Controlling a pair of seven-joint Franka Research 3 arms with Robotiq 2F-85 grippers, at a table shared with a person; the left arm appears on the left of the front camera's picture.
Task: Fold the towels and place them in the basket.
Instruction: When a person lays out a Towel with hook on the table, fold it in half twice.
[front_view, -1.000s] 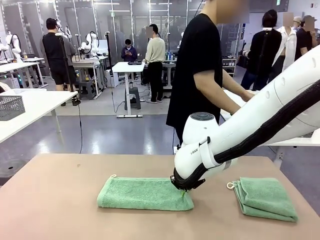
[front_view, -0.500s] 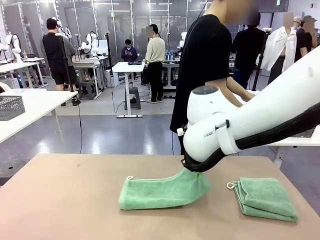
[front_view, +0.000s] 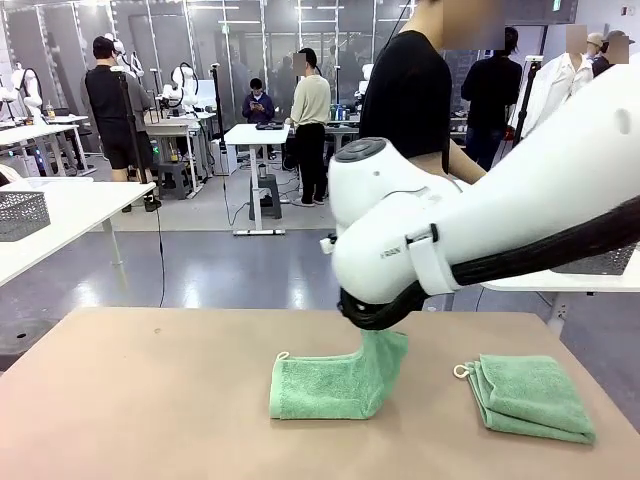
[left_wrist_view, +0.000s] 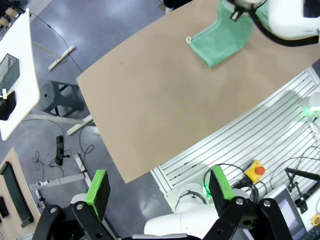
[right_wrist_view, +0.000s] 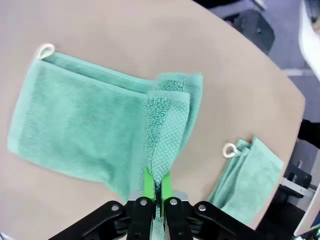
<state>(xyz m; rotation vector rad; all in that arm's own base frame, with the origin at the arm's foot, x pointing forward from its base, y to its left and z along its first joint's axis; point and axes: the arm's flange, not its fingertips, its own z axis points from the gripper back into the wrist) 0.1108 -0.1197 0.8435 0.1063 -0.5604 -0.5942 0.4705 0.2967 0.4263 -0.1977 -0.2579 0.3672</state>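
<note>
Mid-fold: the right gripper (right_wrist_view: 156, 192), pinching one towel (front_view: 325, 385) at table centre, lifts its end. A folded towel (front_view: 530, 395) waits at three o'clock. Left gripper (left_wrist_view: 160, 192) spread; basketing remains.

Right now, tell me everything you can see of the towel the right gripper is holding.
The towel is mint-green terry cloth, soft and looped, with a small white loop at its far left corner. It lies mid-table on the brown table, partly folded. Its right end is lifted off the surface and pinched in the shut right gripper, so the cloth rises in a drape while the rest lies flat. A second, folded towel lies apart to its right, not touching it.
</note>
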